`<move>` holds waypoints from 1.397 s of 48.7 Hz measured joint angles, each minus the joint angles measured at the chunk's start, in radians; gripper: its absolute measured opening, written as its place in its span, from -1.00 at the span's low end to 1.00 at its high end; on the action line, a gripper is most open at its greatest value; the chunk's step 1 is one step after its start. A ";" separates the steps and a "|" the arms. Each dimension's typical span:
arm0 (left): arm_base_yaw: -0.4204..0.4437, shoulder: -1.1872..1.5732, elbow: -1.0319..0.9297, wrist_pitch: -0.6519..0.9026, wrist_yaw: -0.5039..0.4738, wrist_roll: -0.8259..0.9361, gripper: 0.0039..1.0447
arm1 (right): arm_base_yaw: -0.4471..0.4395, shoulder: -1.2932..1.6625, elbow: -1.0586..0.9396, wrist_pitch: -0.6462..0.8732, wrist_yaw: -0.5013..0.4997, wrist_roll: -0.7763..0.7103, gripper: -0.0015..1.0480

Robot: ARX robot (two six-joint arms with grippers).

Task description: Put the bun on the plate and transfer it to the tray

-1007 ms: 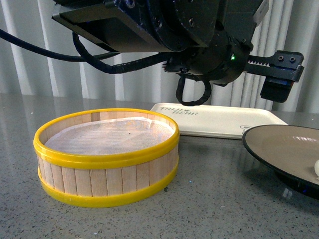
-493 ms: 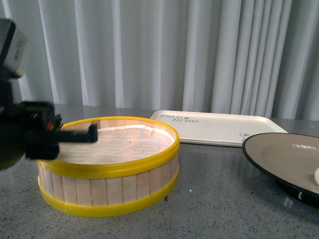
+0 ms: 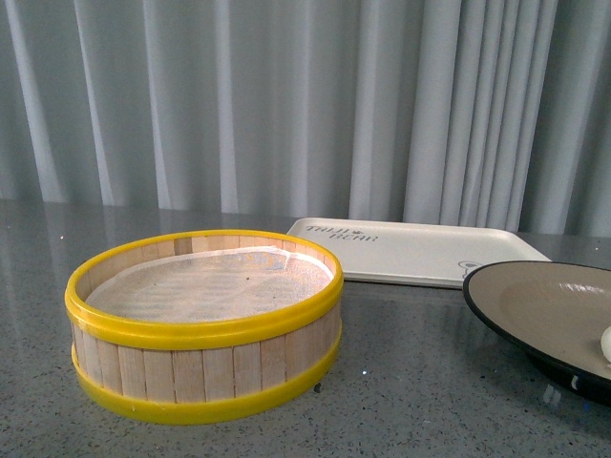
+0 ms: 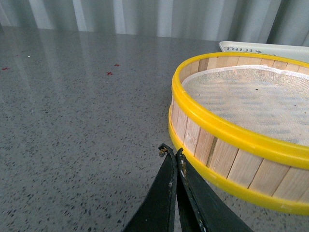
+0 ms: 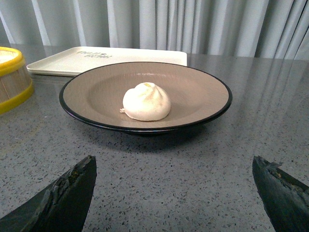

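Grey speckled table: we see it bearing the plate and all else.
Tray: cream, just behind the plate.
Steamer basket: yellow-rimmed wood, left of the plate, apart from it.
Plate: tan inside, black rim; we take it as our mark.
Right gripper: before the plate, spread wide, grasping nothing.
Left gripper: beyond the basket from the plate, tips pressed together, nothing between.
Bun: white, pleated, at the plate's middle.

The steamer basket is banded yellow over pale wooden slats and lined with white mesh. Beside it, the tray is coloured cream with dark lettering, the plate tan, rimmed black, the bun white.
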 joint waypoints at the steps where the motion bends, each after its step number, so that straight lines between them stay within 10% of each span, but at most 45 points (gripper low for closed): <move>1: 0.006 -0.013 -0.010 -0.002 0.005 0.000 -0.93 | 0.000 0.000 0.000 0.000 0.000 0.000 0.84; 25: 0.192 -0.363 -0.198 -0.153 0.178 0.000 -0.93 | 0.000 0.000 0.000 0.000 0.000 0.000 0.84; 68: 0.196 -0.813 -0.208 -0.568 0.183 0.000 -0.93 | 0.000 0.000 0.000 0.000 0.000 0.000 0.84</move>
